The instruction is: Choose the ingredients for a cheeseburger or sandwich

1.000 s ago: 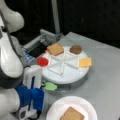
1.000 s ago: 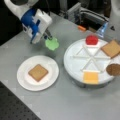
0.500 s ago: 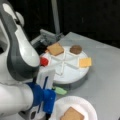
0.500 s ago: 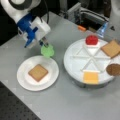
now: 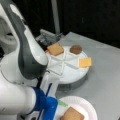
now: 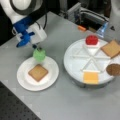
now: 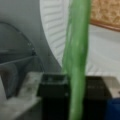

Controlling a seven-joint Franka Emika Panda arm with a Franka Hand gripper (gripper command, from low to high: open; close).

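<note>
My gripper (image 6: 38, 48) is shut on the green round (image 6: 39, 54), holding it on edge just above the far rim of the white paper plate (image 6: 23, 80). A single brown toast square (image 6: 38, 72) lies on that plate as the sandwich's only piece. In the wrist view the green round (image 7: 76, 57) stands between the black fingers (image 7: 52, 95), with the toast (image 7: 105, 12) beyond. The divided white tray (image 6: 75, 60) holds the red round (image 6: 91, 40), another toast square (image 6: 111, 48), the dark patty (image 6: 113, 69) and the cheese square (image 6: 91, 77). In a front view the arm hides the red round.
Grey equipment (image 6: 87, 13) and a small orange piece (image 6: 81, 28) sit behind the tray. A black perforated surface (image 6: 15, 110) borders the table at a front view's bottom left. The arm's white body (image 5: 22, 62) fills a front view's left.
The gripper has carried the green round down and toward the paper plate; it now hangs over the plate's rim instead of beside it.
</note>
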